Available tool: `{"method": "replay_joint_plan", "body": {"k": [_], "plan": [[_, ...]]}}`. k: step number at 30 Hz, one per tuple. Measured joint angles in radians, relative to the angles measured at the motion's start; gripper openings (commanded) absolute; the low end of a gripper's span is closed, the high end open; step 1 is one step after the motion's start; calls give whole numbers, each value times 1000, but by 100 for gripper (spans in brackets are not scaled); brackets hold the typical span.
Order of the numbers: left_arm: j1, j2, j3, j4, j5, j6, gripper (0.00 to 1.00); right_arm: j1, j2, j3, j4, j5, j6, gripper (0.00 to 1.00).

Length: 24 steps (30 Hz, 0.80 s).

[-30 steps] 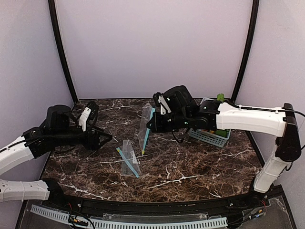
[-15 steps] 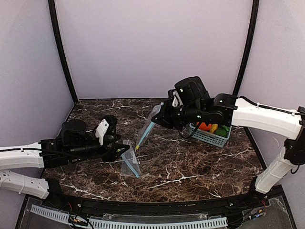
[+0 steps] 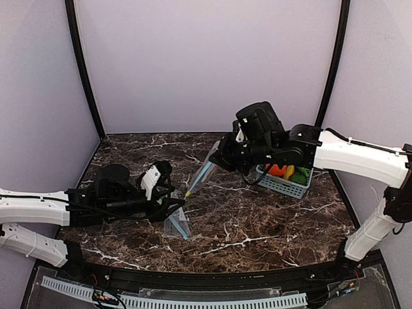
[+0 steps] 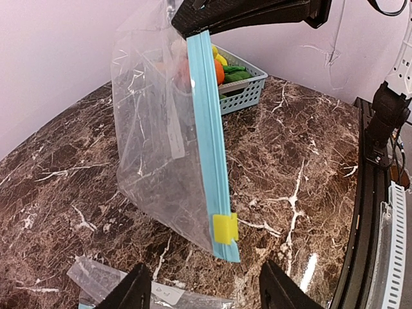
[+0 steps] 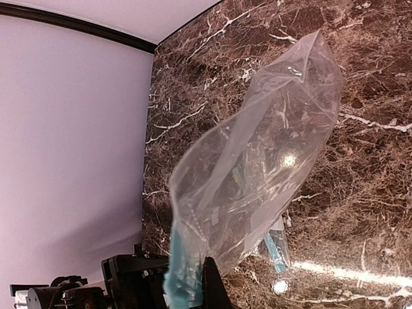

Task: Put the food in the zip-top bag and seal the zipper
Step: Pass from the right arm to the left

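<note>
Dark brown marble with white veins covers the desk (image 3: 257, 225). Close to its near edge, left of the middle, we see the left gripper (image 3: 177, 205) held low, its two fingers spread apart with nothing between them. Just beside it a second clear bag (image 3: 175, 222) lies flat on the desk.

Past that, around the desk's middle, the zip-top bag (image 4: 161, 148) hangs tilted. It is clear plastic with a light blue zipper strip and a small yellow slider (image 4: 225, 228) near the strip's lower end. The right gripper (image 3: 217, 156) is pinching the strip's upper end. We cannot tell whether the bag's lower corner touches the desk.

Farther back, by the right edge, a pale mesh basket (image 3: 283, 185) holds the food: an orange-red ball (image 3: 275, 170), a yellow piece (image 3: 289, 172) and a green piece (image 3: 300, 176). The zip-top bag holds no food.
</note>
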State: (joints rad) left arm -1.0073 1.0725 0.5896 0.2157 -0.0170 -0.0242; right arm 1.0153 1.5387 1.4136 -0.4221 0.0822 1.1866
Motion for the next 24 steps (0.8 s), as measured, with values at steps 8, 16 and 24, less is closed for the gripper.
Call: {"method": "replay_joint_plan", "body": {"k": [8, 16, 24], "plan": [[-19, 68, 43, -9, -17, 29, 47, 0, 0, 0, -3, 30, 0, 0], [-25, 113, 65, -6, -42, 40, 26, 0, 0, 0, -6, 46, 0, 0], [-25, 134, 80, -7, -56, 39, 21, 0, 0, 0, -6, 50, 0, 0]]}}
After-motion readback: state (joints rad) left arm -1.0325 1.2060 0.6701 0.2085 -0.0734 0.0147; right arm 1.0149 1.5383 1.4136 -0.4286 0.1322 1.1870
